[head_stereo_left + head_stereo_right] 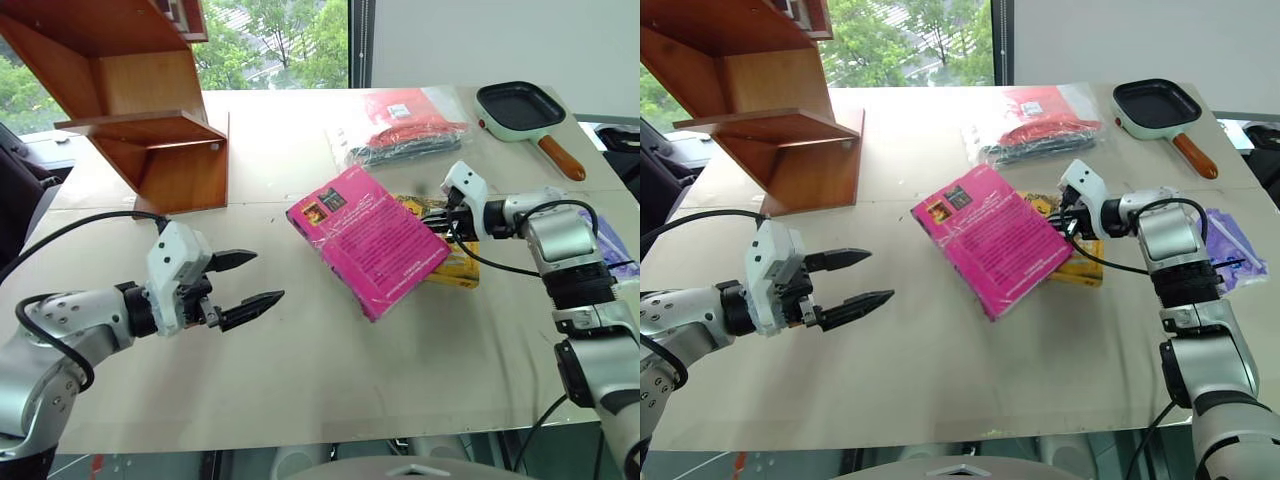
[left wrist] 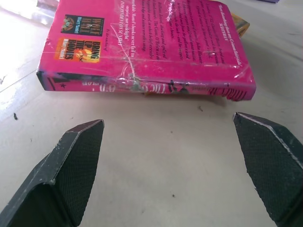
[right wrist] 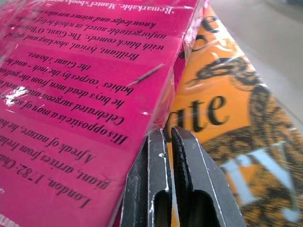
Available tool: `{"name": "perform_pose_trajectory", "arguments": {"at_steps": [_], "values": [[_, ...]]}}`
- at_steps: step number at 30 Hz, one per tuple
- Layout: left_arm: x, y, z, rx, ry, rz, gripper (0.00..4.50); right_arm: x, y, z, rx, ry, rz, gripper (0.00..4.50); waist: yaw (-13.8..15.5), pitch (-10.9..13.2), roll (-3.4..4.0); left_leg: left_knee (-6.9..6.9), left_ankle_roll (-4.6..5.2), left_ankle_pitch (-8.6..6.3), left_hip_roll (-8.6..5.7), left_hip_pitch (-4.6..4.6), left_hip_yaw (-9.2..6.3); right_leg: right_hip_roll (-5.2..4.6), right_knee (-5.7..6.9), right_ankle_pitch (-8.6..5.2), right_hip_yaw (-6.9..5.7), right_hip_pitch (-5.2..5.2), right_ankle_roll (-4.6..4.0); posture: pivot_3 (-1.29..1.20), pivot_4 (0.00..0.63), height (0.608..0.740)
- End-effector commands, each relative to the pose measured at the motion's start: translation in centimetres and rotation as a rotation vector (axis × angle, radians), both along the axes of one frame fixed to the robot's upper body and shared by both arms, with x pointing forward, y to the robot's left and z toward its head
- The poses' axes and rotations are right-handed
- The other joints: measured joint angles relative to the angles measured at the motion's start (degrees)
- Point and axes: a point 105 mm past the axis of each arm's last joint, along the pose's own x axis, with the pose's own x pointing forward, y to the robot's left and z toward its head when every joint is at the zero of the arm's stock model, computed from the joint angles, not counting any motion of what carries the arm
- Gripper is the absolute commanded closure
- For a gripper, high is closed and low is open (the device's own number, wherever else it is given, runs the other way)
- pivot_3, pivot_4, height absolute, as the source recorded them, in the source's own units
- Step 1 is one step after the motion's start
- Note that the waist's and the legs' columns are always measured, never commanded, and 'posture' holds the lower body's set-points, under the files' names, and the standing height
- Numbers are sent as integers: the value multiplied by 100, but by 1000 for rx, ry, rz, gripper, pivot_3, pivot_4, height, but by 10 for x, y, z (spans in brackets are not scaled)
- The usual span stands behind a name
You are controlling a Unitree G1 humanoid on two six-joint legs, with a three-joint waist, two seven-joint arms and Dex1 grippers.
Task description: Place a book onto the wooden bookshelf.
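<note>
Fingers of the right end effector are pressed flat together, holding nothing, their tips wedged at the edge of the book where it overlaps a yellow book underneath. The left end effector hovers low over the counter with its two black fingers spread wide, pointed at the book's spine from a short way off, touching nothing.

The book, a bright magenta paperback, lies cover-up near the middle of the counter, one side propped on the yellow book so it sits slightly tilted. It looks light and fairly stiff, thick enough to hold its shape, but a glossy clear wrap over the cover will probably make it slippery. A pinch across its thickness at the raised long edge or the spine seems the safest hold.

The wooden bookshelf stands at the far left of the counter, well apart from the book. A packet in clear plastic and a small frying pan lie at the far right
</note>
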Motion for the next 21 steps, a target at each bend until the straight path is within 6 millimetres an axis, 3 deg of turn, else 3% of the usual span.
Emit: {"name": "perform_pose_trajectory", "arguments": {"at_steps": [1, 9, 14, 18, 21], "values": [[-1, 0, 3, 7, -21, -15, 0, -4, 3, 12, 34, -28, 12, 4449, 5, 0, 0, 0, 0, 0, 0, 1, 0, 0, 0, 0, 0, 0, 0, 0, 150, 720], [-2, 2, -7, -38, 8, 10, 0, 0, -5, 13, 62, -51, -59, 4449, 46, 0, 0, 0, 0, 0, 0, 1, 0, 0, 0, 0, 0, 0, 0, 0, 150, 720], [1, -11, -19, -194, 64, 68, 0, 4, -22, 31, 141, -179, -130, 4449, 102, 0, 0, 1, 0, 0, 0, 0, 0, 0, 0, 0, -1, 0, 0, 0, 150, 720], [3, -37, -34, -542, 209, 176, 0, -25, -55, 43, 228, -258, -158, 4449, 251, -4, -3, 13, 10, -6, -5, -11, -8, -6, -8, 1, -5, 4, 2, 0, 150, 720], [1, -49, -55, -729, 362, 246, 0, -65, -70, 52, 266, -305, -99, 4449, 254, -6, 1, 35, 15, -9, -4, -25, -13, -5, -4, 1, -5, 1, 3, 0, 150, 720]]}}
